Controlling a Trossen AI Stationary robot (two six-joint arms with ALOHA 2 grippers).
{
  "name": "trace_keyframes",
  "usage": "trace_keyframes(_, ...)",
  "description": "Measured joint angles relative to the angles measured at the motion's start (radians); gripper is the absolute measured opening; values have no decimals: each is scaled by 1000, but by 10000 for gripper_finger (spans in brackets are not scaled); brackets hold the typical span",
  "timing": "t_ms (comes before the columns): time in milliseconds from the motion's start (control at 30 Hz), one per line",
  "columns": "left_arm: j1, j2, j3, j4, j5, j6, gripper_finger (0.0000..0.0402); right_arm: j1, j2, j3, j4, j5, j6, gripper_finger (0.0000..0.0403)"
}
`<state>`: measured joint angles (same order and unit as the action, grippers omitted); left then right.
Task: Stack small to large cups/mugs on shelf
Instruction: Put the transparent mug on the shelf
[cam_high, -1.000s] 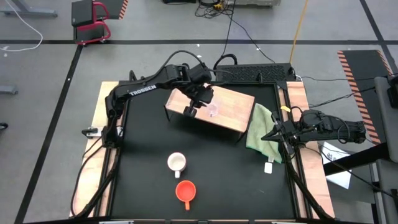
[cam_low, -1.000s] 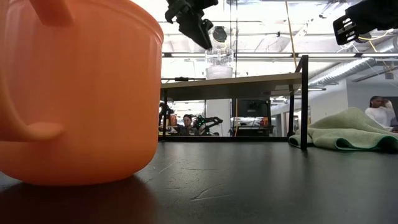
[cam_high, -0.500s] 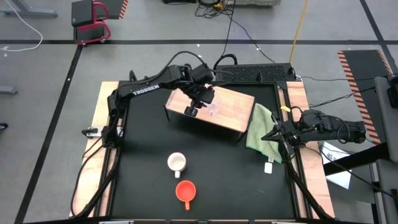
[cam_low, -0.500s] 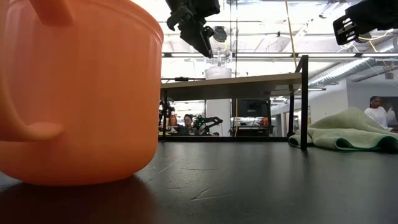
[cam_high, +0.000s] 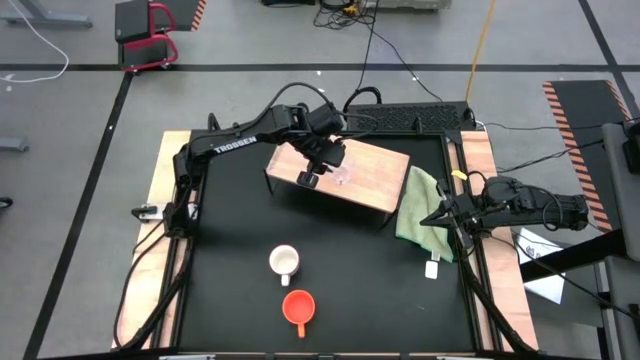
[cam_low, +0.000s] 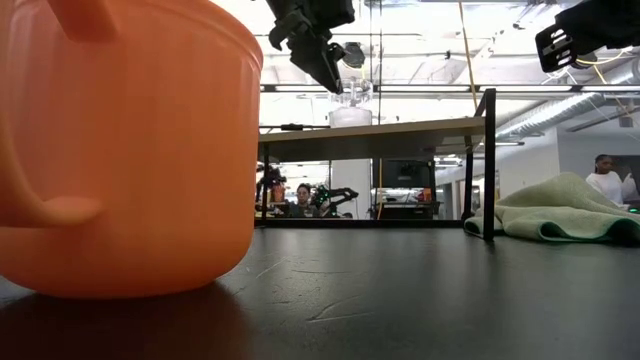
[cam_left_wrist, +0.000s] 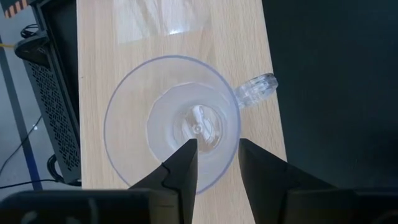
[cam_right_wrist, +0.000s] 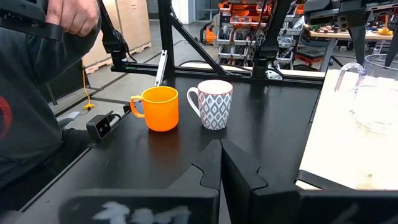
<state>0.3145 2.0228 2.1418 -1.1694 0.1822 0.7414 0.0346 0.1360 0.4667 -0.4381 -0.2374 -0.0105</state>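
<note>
The clear cup (cam_high: 343, 177) stands upright on the wooden shelf (cam_high: 375, 170) at the table's far side; it also shows in the low view (cam_low: 352, 105) and in the left wrist view (cam_left_wrist: 173, 121). My left gripper (cam_left_wrist: 217, 155) is open above it, pointing down, with one finger over the cup's mouth and one outside its wall. The white patterned mug (cam_high: 285, 262) and the orange mug (cam_high: 298, 307) stand on the black table near its front. My right gripper (cam_high: 440, 217) is shut and empty at the table's right edge. My left gripper stands astride the clear cup's wall (cam_left_wrist: 214, 177), on the side next to the handle (cam_left_wrist: 255, 90), from above. I cannot tell whether a finger touches the wall. The cup stands on its base on the shelf.
A green cloth (cam_high: 420, 200) lies right of the shelf, under my right gripper. A small white tag (cam_high: 432, 268) lies near the right edge. The orange mug (cam_low: 120, 150) fills the low view's left. A person (cam_right_wrist: 37, 93) is beside the table.
My left gripper has shifted a little above the clear cup on the shelf. The cup stays where it stood.
</note>
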Motion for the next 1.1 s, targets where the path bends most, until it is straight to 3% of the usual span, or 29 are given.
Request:
trace_keyframes(333,0,0,0,1,0,-12,116,0,0,0,0,0,0,0)
trace_keyframes(667,0,0,0,0,0,-15,10,0,0,0,0,0,0,0)
trace_keyframes(1100,0,0,0,-17,-8,43,4,0,0,0,0,0,0,0)
